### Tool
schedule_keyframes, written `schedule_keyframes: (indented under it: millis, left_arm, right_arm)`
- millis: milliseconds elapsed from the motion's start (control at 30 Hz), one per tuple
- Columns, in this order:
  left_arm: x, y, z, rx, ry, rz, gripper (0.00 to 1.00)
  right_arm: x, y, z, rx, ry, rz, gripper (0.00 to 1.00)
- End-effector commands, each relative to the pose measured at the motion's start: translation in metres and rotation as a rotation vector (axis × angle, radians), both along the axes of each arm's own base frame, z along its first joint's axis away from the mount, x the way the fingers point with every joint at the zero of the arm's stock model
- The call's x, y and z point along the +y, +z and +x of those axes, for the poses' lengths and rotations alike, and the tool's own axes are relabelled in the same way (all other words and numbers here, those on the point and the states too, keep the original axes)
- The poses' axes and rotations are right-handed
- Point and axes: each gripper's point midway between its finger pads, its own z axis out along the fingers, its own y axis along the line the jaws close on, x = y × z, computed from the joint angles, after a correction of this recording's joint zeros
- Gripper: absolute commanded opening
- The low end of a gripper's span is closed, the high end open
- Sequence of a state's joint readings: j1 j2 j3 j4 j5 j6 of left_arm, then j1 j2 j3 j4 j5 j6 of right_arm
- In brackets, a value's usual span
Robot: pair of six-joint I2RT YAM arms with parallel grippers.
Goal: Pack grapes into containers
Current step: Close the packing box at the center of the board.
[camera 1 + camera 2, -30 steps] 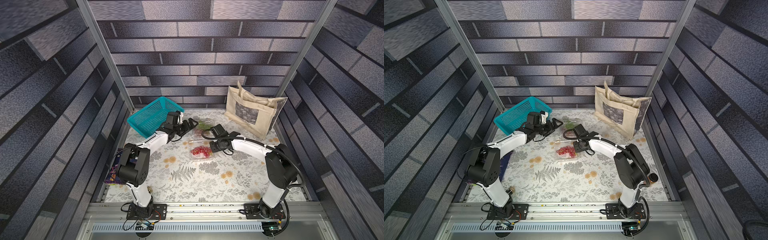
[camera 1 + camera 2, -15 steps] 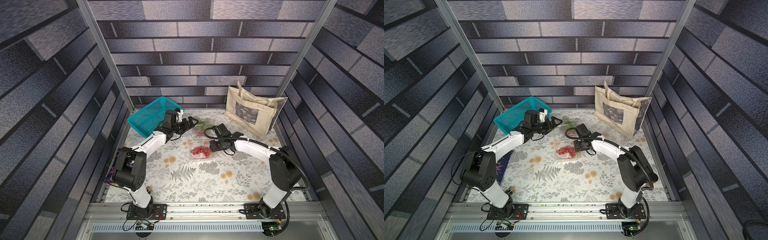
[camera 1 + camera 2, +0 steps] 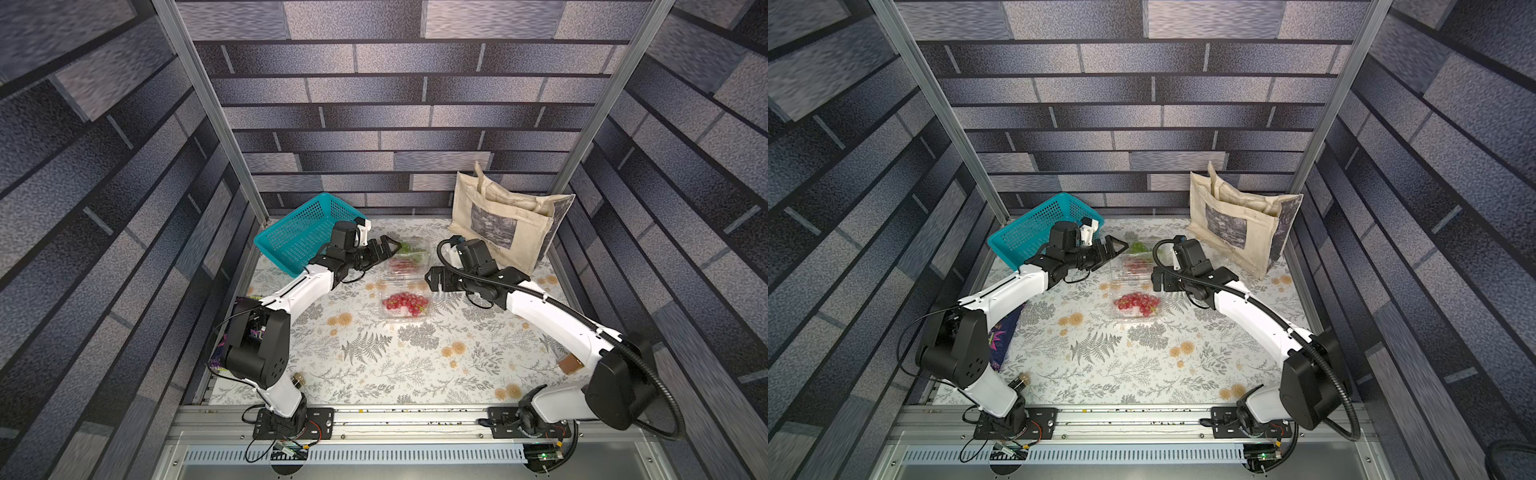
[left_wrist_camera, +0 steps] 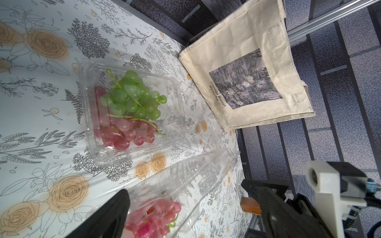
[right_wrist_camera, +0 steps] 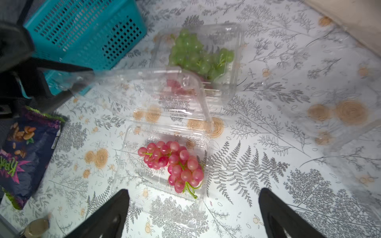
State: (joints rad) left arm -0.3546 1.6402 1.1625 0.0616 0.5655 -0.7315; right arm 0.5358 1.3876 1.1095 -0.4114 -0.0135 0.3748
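Both empty and wide open, left end effector (image 3: 390,249) or right end effector (image 3: 430,279) could clip the open container (image 5: 132,162), spilling its red grapes (image 5: 175,164).

Two red grape bunches (image 5: 172,164) (image 5: 175,86), one green bunch (image 5: 198,55), three containers (image 5: 132,164) (image 5: 233,61) (image 5: 334,82), one basket (image 5: 82,31), one tote bag (image 4: 247,51).

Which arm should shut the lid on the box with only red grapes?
Probably left. The left gripper is open right at the raised lid of the near container; the right gripper hangs open over the red grapes, away from that lid.
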Motion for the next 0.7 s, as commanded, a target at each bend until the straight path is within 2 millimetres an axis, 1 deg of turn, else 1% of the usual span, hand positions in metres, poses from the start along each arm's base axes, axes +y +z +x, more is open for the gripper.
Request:
schedule_keyframes:
  millis: [0,67,200,267,367,500,667]
  left_arm:
    - [-0.002,0.008,-0.013,-0.039,-0.019,0.018,1.00]
    - [-0.003,0.008,-0.017,-0.039,-0.020,0.020,1.00]
    - [-0.006,0.005,-0.025,-0.036,-0.025,0.018,1.00]
    - [-0.009,0.001,-0.031,-0.030,-0.032,0.024,1.00]
    - [-0.012,-0.004,-0.037,-0.023,-0.035,0.028,1.00]
    - [-0.014,-0.008,-0.046,-0.014,-0.035,0.031,1.00]
    - [-0.013,-0.017,-0.052,0.002,-0.027,0.029,1.00]
  right_arm:
    - [-0.008,0.017,0.006,-0.002,-0.044,0.069,1.00]
    - [-0.013,0.020,0.014,0.010,-0.075,0.081,1.00]
    - [-0.014,0.024,0.030,0.035,-0.097,0.086,1.00]
    - [-0.010,0.026,0.038,0.046,-0.093,0.088,1.00]
    - [-0.003,0.019,0.044,0.080,-0.084,0.091,1.00]
    - [0.004,-0.002,0.038,0.146,-0.070,0.119,1.00]
    - [0.005,-0.027,0.017,0.191,-0.055,0.142,1.00]
